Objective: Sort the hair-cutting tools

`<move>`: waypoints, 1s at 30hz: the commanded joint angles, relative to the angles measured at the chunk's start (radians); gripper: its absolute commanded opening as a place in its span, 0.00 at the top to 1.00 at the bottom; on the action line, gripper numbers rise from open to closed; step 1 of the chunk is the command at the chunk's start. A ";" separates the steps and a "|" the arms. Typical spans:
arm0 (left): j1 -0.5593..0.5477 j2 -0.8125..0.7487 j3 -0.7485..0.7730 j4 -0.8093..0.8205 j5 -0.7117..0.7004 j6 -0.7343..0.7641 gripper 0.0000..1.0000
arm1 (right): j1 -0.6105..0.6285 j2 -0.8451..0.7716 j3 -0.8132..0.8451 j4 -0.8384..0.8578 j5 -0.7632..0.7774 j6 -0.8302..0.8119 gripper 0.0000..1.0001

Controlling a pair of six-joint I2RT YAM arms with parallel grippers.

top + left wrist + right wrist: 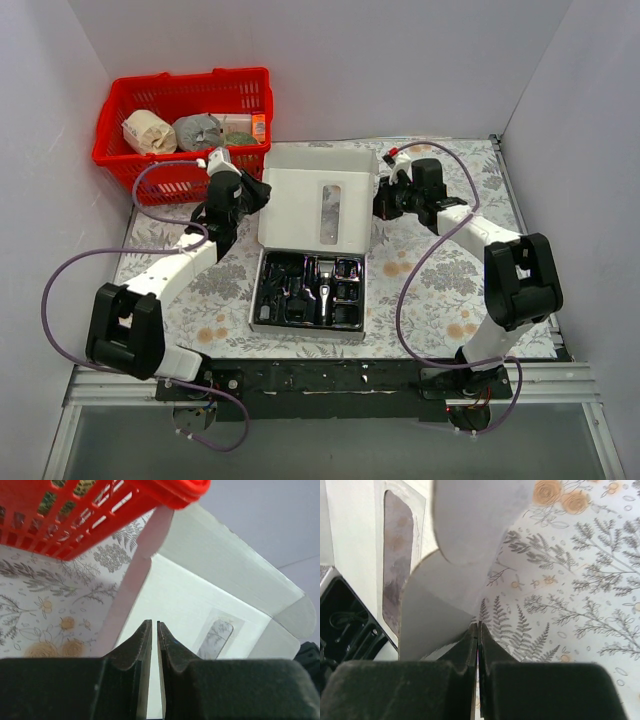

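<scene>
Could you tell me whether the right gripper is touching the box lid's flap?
Touching: the right wrist view shows the right gripper shut on a corner of the flap.

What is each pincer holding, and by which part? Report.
Right pincer pinches the box lid by its side flap. Left pincer, at the opposite edge: cannot tell.

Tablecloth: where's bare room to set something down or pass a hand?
Bare cloth lies between the black tray and the left arm, and between the tray and the right arm, though a cable crosses there. Crowded: the box lid, flanked by left gripper and right gripper, and beside the red basket.
</scene>
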 commanded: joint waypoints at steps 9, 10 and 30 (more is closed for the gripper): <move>-0.034 -0.161 -0.104 0.005 0.041 -0.020 0.91 | 0.068 -0.115 -0.023 -0.031 0.125 -0.013 0.99; -0.034 -0.163 -0.104 -0.003 0.039 -0.018 0.91 | 0.068 -0.109 -0.016 -0.050 0.147 -0.010 0.99; -0.025 -0.005 0.202 -0.531 -0.431 0.069 0.91 | 0.075 -0.218 -0.038 -0.305 0.454 0.027 0.99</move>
